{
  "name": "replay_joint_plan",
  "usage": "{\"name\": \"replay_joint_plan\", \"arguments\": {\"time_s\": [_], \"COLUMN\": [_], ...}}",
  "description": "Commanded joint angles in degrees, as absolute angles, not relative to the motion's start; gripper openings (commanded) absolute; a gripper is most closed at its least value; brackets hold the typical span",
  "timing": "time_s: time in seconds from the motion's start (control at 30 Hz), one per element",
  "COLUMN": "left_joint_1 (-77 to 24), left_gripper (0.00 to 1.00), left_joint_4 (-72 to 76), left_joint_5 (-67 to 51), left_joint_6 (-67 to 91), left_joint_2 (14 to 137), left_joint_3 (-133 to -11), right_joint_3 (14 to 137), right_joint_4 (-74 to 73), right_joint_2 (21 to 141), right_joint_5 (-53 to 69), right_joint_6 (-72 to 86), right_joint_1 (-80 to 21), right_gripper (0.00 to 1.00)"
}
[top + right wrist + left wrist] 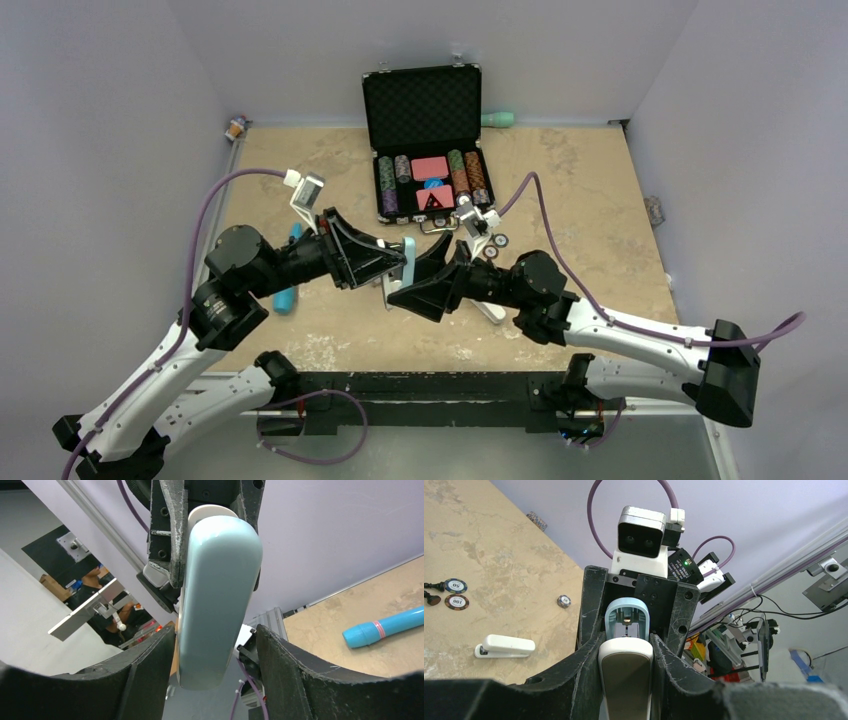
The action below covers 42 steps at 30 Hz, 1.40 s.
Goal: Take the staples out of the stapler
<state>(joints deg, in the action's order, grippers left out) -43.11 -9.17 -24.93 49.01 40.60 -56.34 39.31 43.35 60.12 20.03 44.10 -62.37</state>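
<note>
Plastic pale blue-and-white stapler point(404, 262), likely light, rigid and slick, is sitting clamped in the left gripper point(626, 652) while the spread, empty right gripper point(215, 647) is straddling its lid, the sensible hold.

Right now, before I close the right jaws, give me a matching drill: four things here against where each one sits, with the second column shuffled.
Things:
1. blue stapler
2. white stapler
3. case
4. marker

Places:
a. flat on the table, near loose chips
b. open at the table's far edge
c. clamped in the left jaws
d. on the table, partly under the left arm

Pairs: 1-c, 2-a, 3-b, 4-d
</note>
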Motion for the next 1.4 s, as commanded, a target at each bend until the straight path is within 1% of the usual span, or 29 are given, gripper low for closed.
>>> {"name": "replay_joint_plan", "arguments": {"time_s": [0.0,0.1,0.23,0.47,0.53,0.57,0.6,0.63,0.67,0.7,0.73,0.8,0.83,0.87,1.0,1.1,1.13,1.23,1.37], "left_joint_1": [-42.73,-42.79,-42.76,-42.77,-42.76,-42.8,-42.78,-42.73,-42.76,-42.76,-42.79,-42.72,-42.75,-42.74,-42.73,-42.74,-42.74,-42.72,-42.75], "left_gripper": [0.0,0.0,0.0,0.0,0.0,0.0,0.0,0.0,0.01,0.12,0.28,0.76,0.91,0.99,1.0,1.0,1.0,1.0,1.0], "left_joint_4": [-4.75,-4.87,-5.33,-6.3,-6.96,-7.52,-8.33,-9.41,-10.58,-11.66,-12.67,-15.25,-16.79,-18.61,-28.6,-40.31,-44.83,-53.8,-60.9], "left_joint_5": [-25.55,-25.58,-25.39,-24.36,-24.32,-24.06,-23.75,-23.22,-22.57,-22.03,-21.28,-19.43,-18.11,-16.67,-8.96,0.59,5.41,12.9,16.39], "left_joint_6": [49.71,49.53,49.3,48.48,48.22,48.0,47.74,47.47,47.2,47.0,46.76,46.04,45.64,44.93,41.76,39.49,38.92,37.25,34.12], "left_joint_2": [40.32,40.34,40.28,39.9,39.98,39.99,39.99,39.95,39.86,39.71,39.46,38.66,38.18,37.62,34.97,34.1,33.96,32.95,30.73], "left_joint_3": [-56.53,-56.52,-56.65,-56.62,-56.7,-56.82,-56.99,-57.19,-57.4,-57.73,-57.86,-58.13,-58.3,-58.6,-61.03,-65.14,-66.6,-68.81,-68.82], "right_joint_3": [41.99,42.25,42.53,43.04,43.07,43.07,43.07,43.07,43.0,42.94,42.82,42.64,42.56,42.4,42.25,42.79,43.23,44.32,45.6], "right_joint_4": [46.4,46.41,46.3,45.91,45.82,45.66,45.41,44.91,44.43,44.07,43.59,42.22,41.74,41.19,36.17,30.4,26.81,19.7,11.97], "right_joint_2": [60.75,61.29,61.61,62.3,62.48,62.57,62.6,62.58,62.58,62.55,62.43,62.33,62.24,62.17,61.89,62.14,62.33,62.83,62.98], "right_joint_5": [19.16,19.25,19.25,19.75,19.77,19.71,19.62,19.27,18.99,18.6,18.18,17.41,17.21,17.02,15.29,13.62,12.24,10.03,7.08], "right_joint_6": [44.07,44.12,44.12,44.2,44.21,44.25,44.29,44.37,44.43,44.53,44.68,44.89,44.96,45.07,45.26,45.31,45.16,45.0,44.99], "right_joint_1": [-62.98,-63.26,-63.37,-63.73,-63.76,-63.8,-63.85,-63.88,-63.82,-63.89,-63.88,-63.83,-63.87,-63.89,-63.89,-63.87,-63.85,-63.87,-63.87], "right_gripper": [0.62,0.57,0.46,0.3,0.2,0.13,0.04,0.0,0.0,0.0,0.0,0.0,0.0,0.0,0.0,0.0,0.0,0.0,0.0]}}
